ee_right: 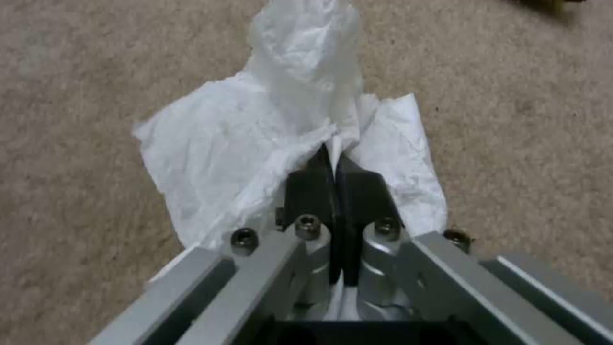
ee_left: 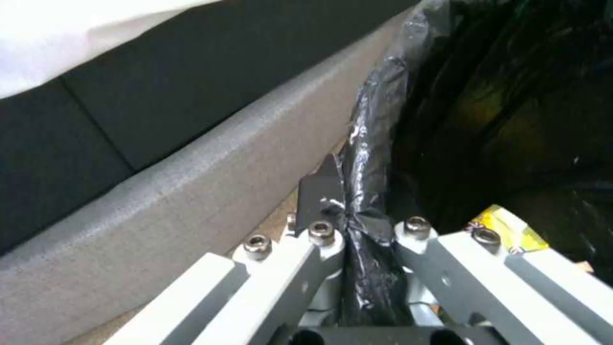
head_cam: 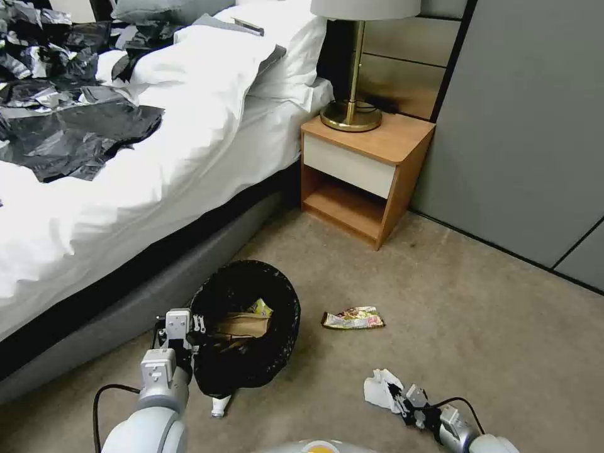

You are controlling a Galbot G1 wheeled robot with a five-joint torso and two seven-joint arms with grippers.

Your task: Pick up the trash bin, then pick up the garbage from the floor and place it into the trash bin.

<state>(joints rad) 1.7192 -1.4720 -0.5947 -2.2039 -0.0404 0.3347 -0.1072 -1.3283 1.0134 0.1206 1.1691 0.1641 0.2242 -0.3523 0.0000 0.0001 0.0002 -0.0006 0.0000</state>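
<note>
Here the left gripper has its fingers clamped on the bag-lined rim of the trash bin, beside the bed. A black bag half hides its contents. The right gripper pinches the white paper wad at the floor; a colourful wrapper lies nearby.

Open carpet lies right of the bin (one wrapper on it); the bed crowds its left, the nightstand stands beyond.

trash bin white wall mostly bag-hidden, lamp shade cut off
</note>
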